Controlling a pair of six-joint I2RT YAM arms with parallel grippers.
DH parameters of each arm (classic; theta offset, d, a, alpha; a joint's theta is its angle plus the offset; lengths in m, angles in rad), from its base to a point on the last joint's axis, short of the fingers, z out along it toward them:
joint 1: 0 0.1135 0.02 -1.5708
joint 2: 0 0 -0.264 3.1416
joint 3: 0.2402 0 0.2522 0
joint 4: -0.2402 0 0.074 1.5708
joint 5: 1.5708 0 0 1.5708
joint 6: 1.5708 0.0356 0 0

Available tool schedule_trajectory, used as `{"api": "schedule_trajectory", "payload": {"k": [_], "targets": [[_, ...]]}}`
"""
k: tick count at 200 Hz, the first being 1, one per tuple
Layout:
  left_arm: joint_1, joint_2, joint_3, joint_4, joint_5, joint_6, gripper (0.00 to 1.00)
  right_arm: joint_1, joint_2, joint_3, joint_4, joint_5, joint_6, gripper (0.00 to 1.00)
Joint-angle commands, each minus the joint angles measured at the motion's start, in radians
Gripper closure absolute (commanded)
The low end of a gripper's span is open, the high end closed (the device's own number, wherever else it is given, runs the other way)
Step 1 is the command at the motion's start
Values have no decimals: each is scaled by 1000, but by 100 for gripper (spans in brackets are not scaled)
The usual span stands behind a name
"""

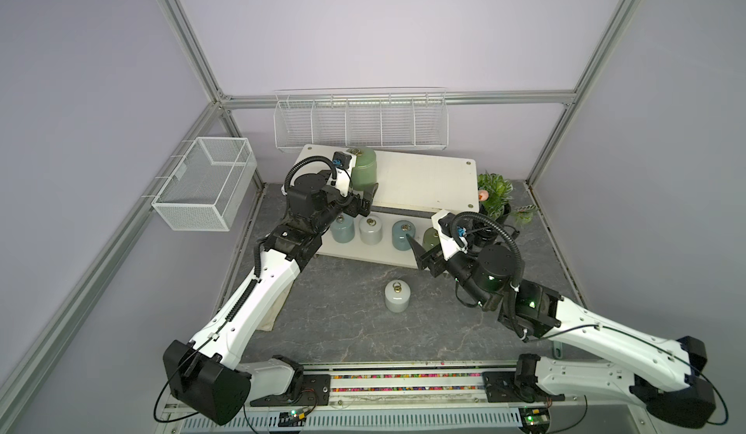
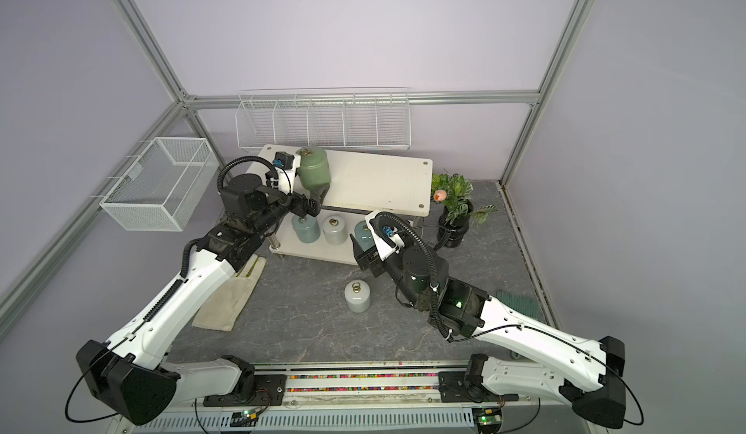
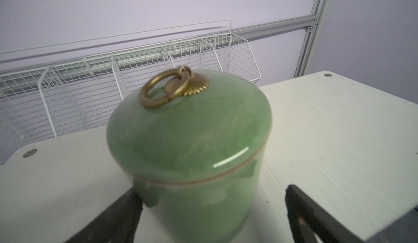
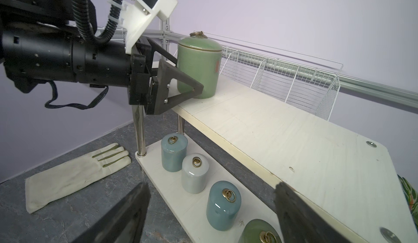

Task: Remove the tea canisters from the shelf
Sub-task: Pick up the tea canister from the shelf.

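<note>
A green tea canister point(image 1: 363, 167) point(image 3: 190, 140) stands upright at the left end of the shelf's top board point(image 1: 428, 177). My left gripper point(image 1: 366, 183) point(image 3: 213, 192) is open, one finger on each side of its body and a gap at one side. On the lower board stand a blue-grey canister point(image 4: 174, 152), a white one point(image 4: 195, 173), another blue-grey one point(image 4: 222, 205) and a green one point(image 4: 260, 234). My right gripper point(image 4: 211, 208) point(image 1: 424, 244) hangs open and empty in front of the last two. A white canister point(image 1: 396, 296) stands on the table.
A row of white wire baskets point(image 1: 359, 123) hangs on the back wall just behind the shelf. A mesh basket point(image 1: 206, 183) hangs at the left. A plant in a black vase point(image 1: 496, 198) stands right of the shelf. A cream glove point(image 2: 230, 290) lies under the left arm.
</note>
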Motion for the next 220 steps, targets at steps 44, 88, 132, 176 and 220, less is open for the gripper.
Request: {"api": "schedule_trajectory", "payload": {"k": [44, 88, 132, 176, 220], "targets": [[-2, 84, 7, 168, -44, -35, 0, -7, 11, 24, 12, -15, -18, 11], [-2, 107, -19, 254, -63, -57, 0, -9, 19, 31, 2, -26, -17, 11], [-3, 118, -61, 344, -98, -81, 0, -9, 23, 34, -6, -26, -14, 11], [-3, 120, -100, 409, -128, -90, 3, -11, 23, 36, -14, -22, -12, 11], [-2, 128, -106, 426, -130, -98, 13, -11, 23, 37, -19, -20, -13, 11]]}}
